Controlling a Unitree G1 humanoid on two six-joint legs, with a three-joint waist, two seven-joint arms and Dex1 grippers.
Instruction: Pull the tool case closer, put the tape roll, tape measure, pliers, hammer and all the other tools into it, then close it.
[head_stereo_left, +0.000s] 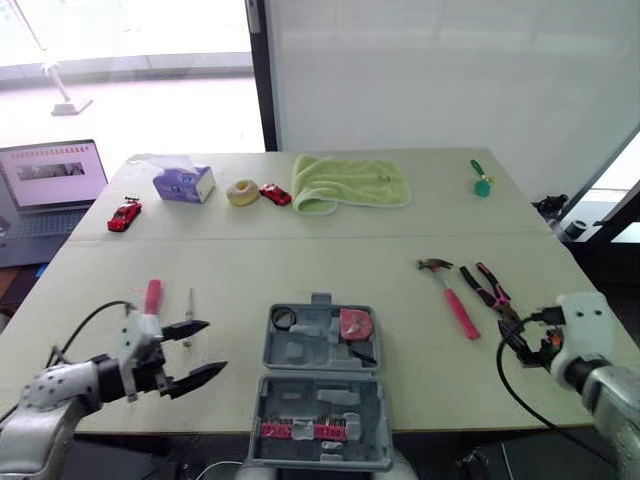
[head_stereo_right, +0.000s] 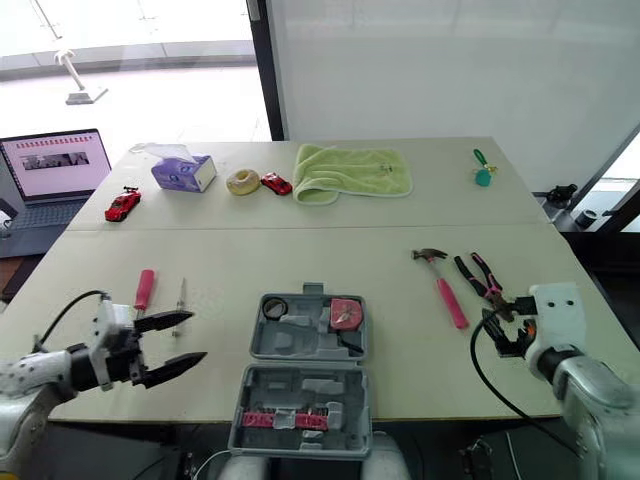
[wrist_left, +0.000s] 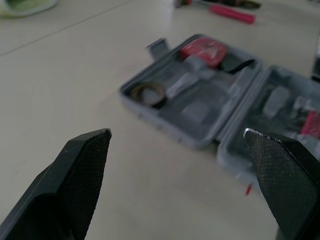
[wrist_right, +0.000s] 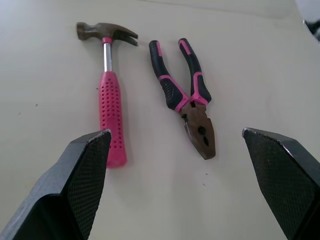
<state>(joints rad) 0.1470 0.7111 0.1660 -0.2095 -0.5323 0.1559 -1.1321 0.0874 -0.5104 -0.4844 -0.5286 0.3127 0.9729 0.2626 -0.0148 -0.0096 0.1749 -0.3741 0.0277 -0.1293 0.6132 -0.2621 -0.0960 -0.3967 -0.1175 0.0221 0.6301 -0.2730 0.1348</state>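
Note:
The grey tool case (head_stereo_left: 268, 347) lies open at the table's front centre. Its far half holds a black tape roll (head_stereo_left: 283, 318) and a red tape measure (head_stereo_left: 355, 323); pink bits (head_stereo_left: 305, 430) sit in the near half. Left of the case my left gripper (head_stereo_left: 197, 350) hovers open and holds nothing. A red-handled screwdriver (head_stereo_left: 153, 296) and a thin metal tool (head_stereo_left: 190, 303) lie just beyond it. To the right, a pink-handled hammer (wrist_right: 111, 105) and pink-black pliers (wrist_right: 187, 100) lie side by side on the table. My right gripper (wrist_right: 175, 132) is open just short of them.
At the back stand a purple tissue box (head_stereo_left: 183, 183), a cream tape ring (head_stereo_left: 242, 191), two red toy cars (head_stereo_left: 125, 214), a green towel (head_stereo_left: 350, 183) and a small green item (head_stereo_left: 482, 180). A laptop (head_stereo_left: 50, 190) sits beyond the table's left edge.

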